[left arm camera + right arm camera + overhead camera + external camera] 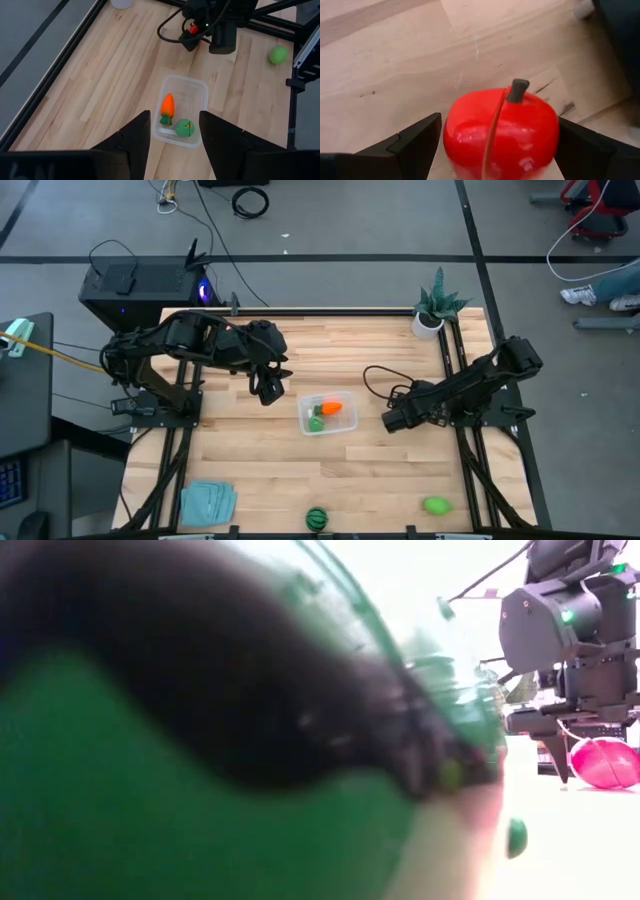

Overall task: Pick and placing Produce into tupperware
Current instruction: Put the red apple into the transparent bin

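**Red apple framed by the right fingers beside the tupperware**

The right gripper [390,421] is seen right of centre in the high view, its arm stretched low toward the tupperware [328,415]. In its wrist view a red apple [501,134] sits on the counter [260,460] between the spread fingers [415,140], with gaps on both sides. The left gripper [268,388] is held above the container's upper left, arm bent, fingers [134,135] partly open and empty. An orange carrot [167,105] and a green piece [184,127] lie inside the container. A light green piece [436,505] and a dark green striped ball [317,518] rest near the bottom edge.
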Action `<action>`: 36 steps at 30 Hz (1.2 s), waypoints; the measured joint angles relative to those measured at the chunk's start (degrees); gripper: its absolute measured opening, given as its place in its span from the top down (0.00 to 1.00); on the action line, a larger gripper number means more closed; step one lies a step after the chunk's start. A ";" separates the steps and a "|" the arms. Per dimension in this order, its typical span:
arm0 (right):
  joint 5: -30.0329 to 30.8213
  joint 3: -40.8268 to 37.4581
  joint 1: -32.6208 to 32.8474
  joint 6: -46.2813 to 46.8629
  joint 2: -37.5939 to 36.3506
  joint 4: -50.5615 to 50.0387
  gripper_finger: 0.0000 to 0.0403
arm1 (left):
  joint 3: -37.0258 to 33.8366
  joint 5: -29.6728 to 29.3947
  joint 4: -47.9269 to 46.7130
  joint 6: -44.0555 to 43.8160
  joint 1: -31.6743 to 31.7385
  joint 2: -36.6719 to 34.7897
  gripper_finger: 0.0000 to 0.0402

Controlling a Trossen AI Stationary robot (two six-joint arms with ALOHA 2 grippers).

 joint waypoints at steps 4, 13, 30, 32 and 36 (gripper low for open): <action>0.50 0.07 0.03 -2.42 1.21 0.69 0.14 | -0.02 -0.02 0.00 0.01 -0.01 0.00 0.55; 2.25 0.11 0.04 -4.56 1.33 1.06 0.31 | -0.01 -0.02 1.07 0.00 -0.01 0.01 0.56; 3.86 0.00 0.12 -12.50 1.33 1.07 0.32 | 0.00 -0.01 6.56 0.02 0.00 0.02 0.55; 4.26 0.00 0.15 -13.73 1.33 1.04 0.33 | 0.00 -0.02 6.50 0.00 -0.01 0.02 0.55; 4.46 0.00 0.13 -15.37 1.33 1.08 0.31 | 0.00 0.00 6.49 0.00 -0.02 0.02 0.56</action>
